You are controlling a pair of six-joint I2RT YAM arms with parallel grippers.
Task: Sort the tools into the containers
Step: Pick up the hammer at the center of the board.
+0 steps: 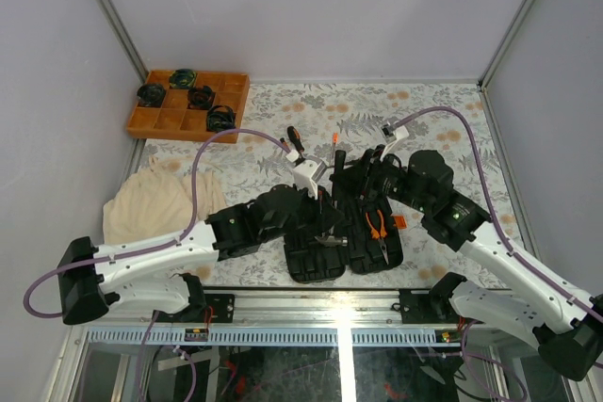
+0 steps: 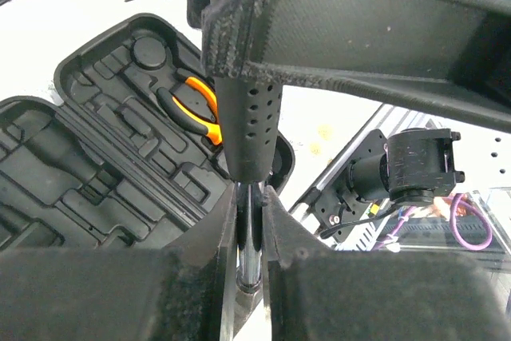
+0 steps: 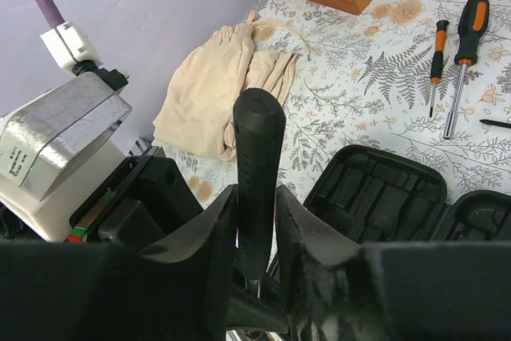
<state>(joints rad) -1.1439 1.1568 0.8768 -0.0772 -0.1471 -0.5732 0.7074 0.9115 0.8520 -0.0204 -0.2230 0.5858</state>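
The little hammer is held between both grippers above the open black tool case [image 1: 316, 256]. My left gripper [image 2: 249, 197] is shut on its steel shaft [image 2: 249, 233]. My right gripper [image 3: 255, 197] is closing on its black perforated handle [image 3: 257, 149], which also shows in the left wrist view [image 2: 249, 117]. In the top view the left gripper [image 1: 328, 218] and the right gripper [image 1: 363, 181] meet over the case. Orange-handled pliers [image 2: 196, 105] lie in a slot of the case [image 2: 104, 157]. Three screwdrivers [image 3: 469, 29] [image 3: 437, 45] lie on the cloth-covered table beyond the case [image 3: 383, 189].
An orange gridded tray [image 1: 188, 105] with round black-green coiled items [image 1: 179, 77] stands at the back left. A beige cloth [image 1: 155, 200] lies heaped at the left. The metal frame rail [image 1: 330, 303] runs along the near edge. White walls close in both sides.
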